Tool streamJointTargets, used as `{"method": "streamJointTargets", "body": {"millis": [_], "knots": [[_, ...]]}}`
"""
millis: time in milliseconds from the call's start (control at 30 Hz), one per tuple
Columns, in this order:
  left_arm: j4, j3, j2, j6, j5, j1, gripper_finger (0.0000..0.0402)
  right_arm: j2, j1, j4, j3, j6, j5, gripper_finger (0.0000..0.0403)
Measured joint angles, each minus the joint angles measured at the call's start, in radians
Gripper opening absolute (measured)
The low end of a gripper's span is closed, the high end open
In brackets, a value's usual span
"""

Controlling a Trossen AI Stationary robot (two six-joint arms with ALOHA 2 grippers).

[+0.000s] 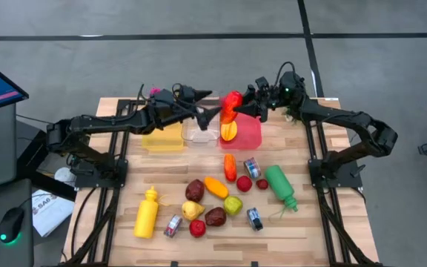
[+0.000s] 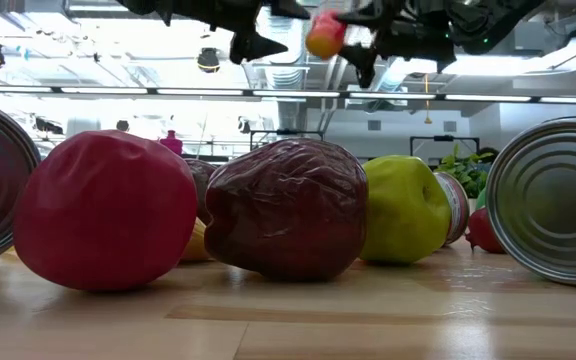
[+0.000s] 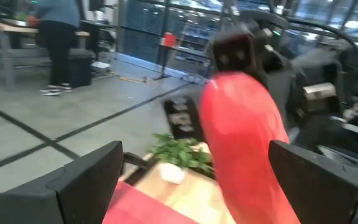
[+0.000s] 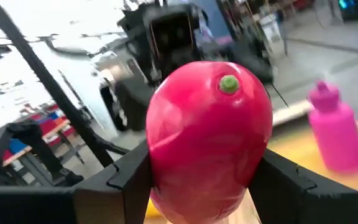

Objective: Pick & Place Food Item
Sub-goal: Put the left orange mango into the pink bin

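While left hand (image 1: 215,116) gapes alongside, right hand (image 1: 237,111) clamps mango (image 1: 230,113).

One camera looks down from high up at the whole table (image 1: 124,245) and both arms. One sits low on the table, very close to a dark red fruit (image 2: 286,205), looking into the room. Each wrist camera looks forward, close to the red mango (image 4: 209,137). All four see that mango.
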Motion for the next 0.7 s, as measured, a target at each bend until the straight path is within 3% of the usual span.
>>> {"method": "streamJointTargets", "body": {"millis": [167,433,700], "knots": [[0.001,0.000,0.000,-0.005,0.009,0.040,0.0390,0.000,-0.061,-0.189,0.000,-0.104,0.045,0.0214],[0.002,0.000,0.000,-0.011,0.016,0.077,0.0383,0.000,-0.112,-0.461,0.000,-0.222,0.285,0.0215],[0.002,0.000,0.000,-0.011,0.017,0.092,0.0381,0.000,-0.137,-0.577,-0.002,-0.231,0.506,0.0215]]}}
